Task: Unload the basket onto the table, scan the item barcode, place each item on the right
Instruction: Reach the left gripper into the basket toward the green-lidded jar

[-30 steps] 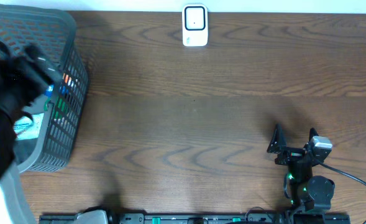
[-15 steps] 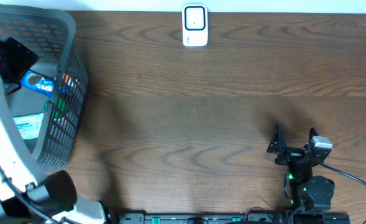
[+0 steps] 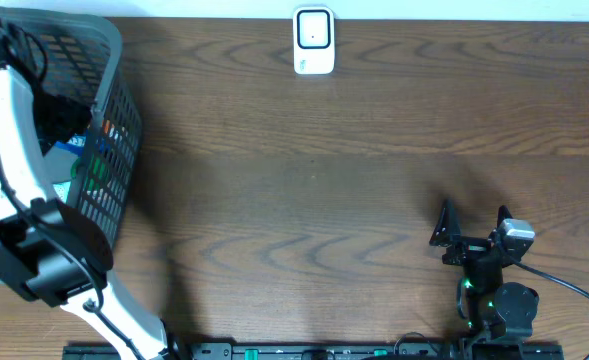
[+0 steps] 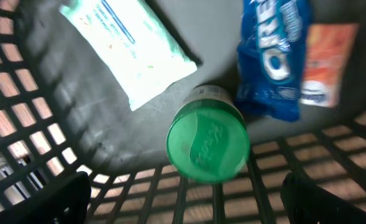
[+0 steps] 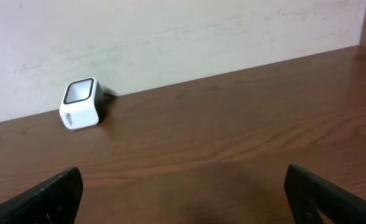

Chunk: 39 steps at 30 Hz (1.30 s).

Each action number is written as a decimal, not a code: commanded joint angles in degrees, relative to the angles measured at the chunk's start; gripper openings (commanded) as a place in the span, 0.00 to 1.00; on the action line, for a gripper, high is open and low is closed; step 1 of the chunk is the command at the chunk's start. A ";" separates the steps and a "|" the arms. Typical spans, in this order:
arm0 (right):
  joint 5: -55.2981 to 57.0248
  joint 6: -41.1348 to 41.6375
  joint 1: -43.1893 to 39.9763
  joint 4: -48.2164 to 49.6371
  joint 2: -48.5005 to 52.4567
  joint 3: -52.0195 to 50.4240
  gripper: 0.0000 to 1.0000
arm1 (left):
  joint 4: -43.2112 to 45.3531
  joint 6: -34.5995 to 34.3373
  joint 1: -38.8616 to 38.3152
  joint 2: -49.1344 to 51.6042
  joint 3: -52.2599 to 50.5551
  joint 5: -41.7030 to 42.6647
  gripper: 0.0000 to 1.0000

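Note:
The items lie in a grey mesh basket (image 3: 112, 60) at the table's far left. In the left wrist view I look down on a green-lidded round container (image 4: 207, 142), a blue Oreo pack (image 4: 273, 56), an orange packet (image 4: 329, 62) and a white-and-green wipes pack (image 4: 130, 43). My left gripper (image 4: 184, 211) hangs open above the container, inside the basket (image 4: 21, 118), holding nothing. The white barcode scanner (image 3: 314, 41) stands at the back centre. My right gripper (image 3: 471, 222) rests open at the front right, facing the scanner (image 5: 82, 102).
The left arm's white links (image 3: 9, 140) cross over the basket and hide much of its inside from above. A cable (image 3: 574, 290) trails from the right gripper. Brown wood table (image 3: 304, 200) lies between basket, scanner and right arm.
The left arm has swung over the basket and its gripper has gone down inside it, still open. The right arm has not moved.

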 commanded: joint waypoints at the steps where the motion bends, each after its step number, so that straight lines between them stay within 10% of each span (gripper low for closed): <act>1: 0.31 0.46 0.55 -0.22 -0.31 -0.09 0.99 | 2.16 -1.57 0.24 0.87 -5.97 -0.52 0.98; 12: 0.31 0.48 0.55 -0.22 -0.31 -0.09 0.99 | 19.56 -1.49 0.24 0.87 -27.21 1.44 0.98; 24: 0.31 0.48 0.55 -0.22 -0.31 -0.09 0.99 | 17.64 -1.44 0.26 -1.03 -27.80 1.40 1.00; 28: 0.31 0.46 0.55 -0.22 -0.31 -0.09 0.99 | 16.35 0.74 0.26 -2.67 -27.15 1.36 0.68; 34: 0.31 0.46 0.55 -0.22 -0.31 -0.09 0.99 | 15.69 1.81 0.66 -9.29 -25.05 0.55 0.62; 39: 0.31 0.46 0.55 -0.22 -0.31 -0.09 0.99 | 12.35 7.21 1.27 -12.92 -25.05 0.74 1.00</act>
